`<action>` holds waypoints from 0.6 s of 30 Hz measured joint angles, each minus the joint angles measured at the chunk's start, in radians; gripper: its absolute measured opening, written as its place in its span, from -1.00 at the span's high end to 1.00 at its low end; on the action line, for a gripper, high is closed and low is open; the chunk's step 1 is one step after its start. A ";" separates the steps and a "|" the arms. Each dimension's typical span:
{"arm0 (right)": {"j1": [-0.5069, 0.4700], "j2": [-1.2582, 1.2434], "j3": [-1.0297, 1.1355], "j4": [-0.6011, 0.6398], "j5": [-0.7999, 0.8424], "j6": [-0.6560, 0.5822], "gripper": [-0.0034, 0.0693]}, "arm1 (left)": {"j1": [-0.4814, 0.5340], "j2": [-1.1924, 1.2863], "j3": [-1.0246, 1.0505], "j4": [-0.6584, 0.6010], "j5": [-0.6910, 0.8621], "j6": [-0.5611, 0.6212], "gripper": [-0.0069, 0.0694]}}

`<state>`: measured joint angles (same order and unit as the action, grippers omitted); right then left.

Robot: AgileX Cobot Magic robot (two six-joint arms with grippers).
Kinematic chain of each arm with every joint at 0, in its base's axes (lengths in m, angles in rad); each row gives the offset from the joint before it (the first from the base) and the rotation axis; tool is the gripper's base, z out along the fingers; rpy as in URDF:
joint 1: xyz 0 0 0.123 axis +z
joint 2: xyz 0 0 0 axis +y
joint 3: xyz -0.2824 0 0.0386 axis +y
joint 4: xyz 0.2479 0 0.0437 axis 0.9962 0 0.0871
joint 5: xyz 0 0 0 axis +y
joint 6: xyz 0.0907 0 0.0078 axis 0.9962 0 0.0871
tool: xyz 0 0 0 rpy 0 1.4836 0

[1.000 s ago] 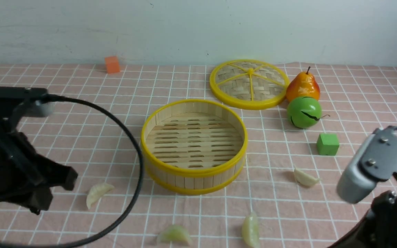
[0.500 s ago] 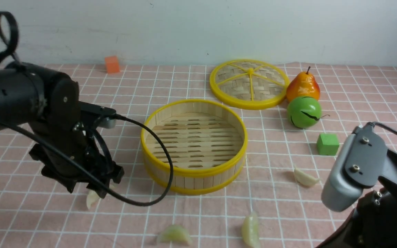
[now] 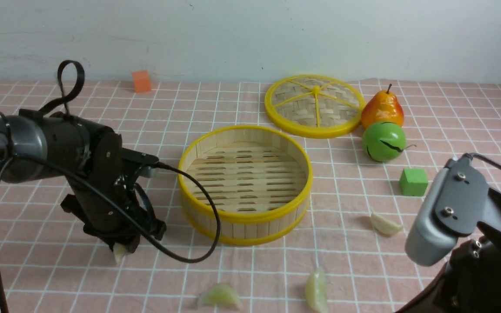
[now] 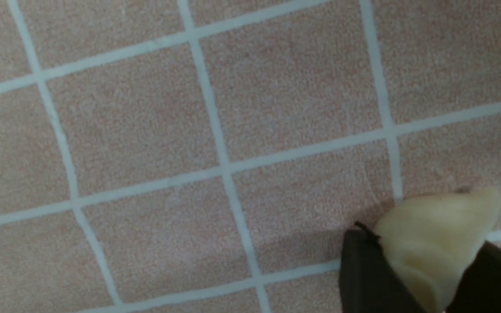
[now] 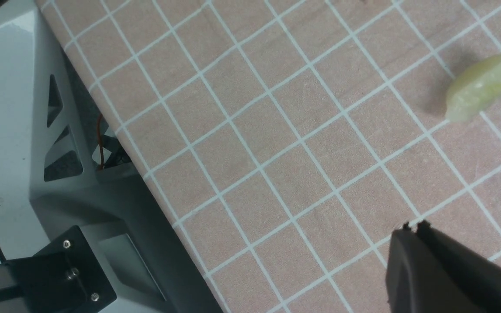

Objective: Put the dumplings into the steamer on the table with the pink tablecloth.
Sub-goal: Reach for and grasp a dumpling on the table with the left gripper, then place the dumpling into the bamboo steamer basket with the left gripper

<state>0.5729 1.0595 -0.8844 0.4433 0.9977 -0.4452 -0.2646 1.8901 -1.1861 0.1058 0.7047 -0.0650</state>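
Clamping one dumpling (image 4: 437, 226), the left gripper (image 4: 426, 278) stands on open pink tablecloth (image 3: 59, 269) beside the bare-slatted steamer (image 3: 244, 216); right gripper (image 5: 415, 228) closed, empty.

The steamer (image 3: 245, 219), a round bamboo-slat basket with yellow top and bottom rims, stood upright and uncovered near the middle of the surface (image 3: 450, 113), its slotted floor bare. The pink tablecloth (image 3: 355, 265), gridded in thin white lines, covered that surface. Four glossy crescents were recorded outside the basket. The pale yellow dumpling (image 3: 119, 254), left of the steamer, sat between the fingers of the left claw (image 3: 124, 245), touching both; contact with the cloth could not be confirmed. The light green dumpling (image 3: 220, 296) and the yellow-green dumpling (image 3: 316, 290) lay near the front edge. The cream dumpling (image 3: 385, 224) lay right of the steamer, apart from it.
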 joint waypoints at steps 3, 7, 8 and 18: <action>0.000 0.000 0.000 -0.001 -0.013 0.000 0.89 | 0.000 0.003 -0.050 -0.011 0.059 0.000 0.32; 0.000 0.000 0.000 -0.001 -0.018 0.000 0.88 | -0.006 -0.013 -0.183 -0.060 0.150 0.000 0.32; 0.000 0.000 0.000 -0.001 -0.019 0.000 0.88 | -0.020 -0.022 -0.264 -0.081 0.197 0.000 0.32; 0.000 0.000 -0.020 -0.001 0.041 0.022 0.86 | -0.238 0.181 -0.813 -0.154 0.310 -0.090 0.32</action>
<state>0.5729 1.0595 -0.9047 0.4424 1.0391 -0.4227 -0.5024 2.0715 -1.9991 -0.0484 1.0147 -0.1548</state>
